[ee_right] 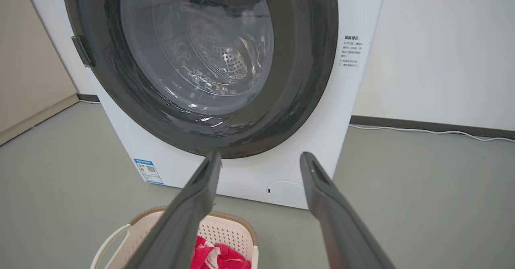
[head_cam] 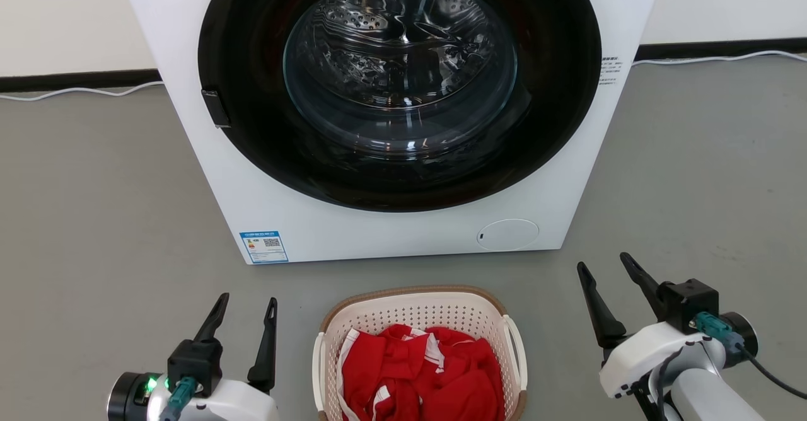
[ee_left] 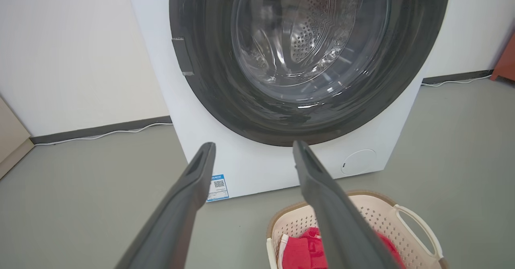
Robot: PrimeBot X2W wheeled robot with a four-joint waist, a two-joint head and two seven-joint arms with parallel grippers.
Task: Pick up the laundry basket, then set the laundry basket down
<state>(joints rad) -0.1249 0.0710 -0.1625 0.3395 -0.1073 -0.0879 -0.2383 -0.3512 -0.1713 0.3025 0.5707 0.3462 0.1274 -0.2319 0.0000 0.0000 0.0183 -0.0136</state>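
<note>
Presently the task stands at its first step, the approach for the pick-up; nothing is lifted. The left pincer (head_cam: 248, 298) has its jaws spread wide and holds nothing; the right pincer (head_cam: 602, 261) is equally wide and empty. The laundry basket (head_cam: 416, 312) rests on the floor (head_cam: 94, 219) between the two pincers, just inboard of the left pincer and somewhat farther inboard of the right one, lower than both sets of fingertips; a red garment (head_cam: 419, 370) is heaped inside it. Ahead of both pincers, beyond the basket, stands the washer (head_cam: 391, 238), door shut.

Next move, as judged: bring each pincer inward and down to the white handle on its own side, the left handle (head_cam: 318, 370) and the right handle (head_cam: 518, 351); close on both before lifting; raise evenly so that the basket keeps level.

Edges and room: the basket's far rim lies near the washer's front panel, with a strip of bare floor between them; forward travel is therefore short. Outboard of each pincer the floor is open. A white cable (head_cam: 75, 91) runs along the wall base, well beyond the left pincer and apart from the work. The handles are thin hoops close to the perforated wall; a fingertip could, by judgement, catch the wall or the garment instead of the handle.
</note>
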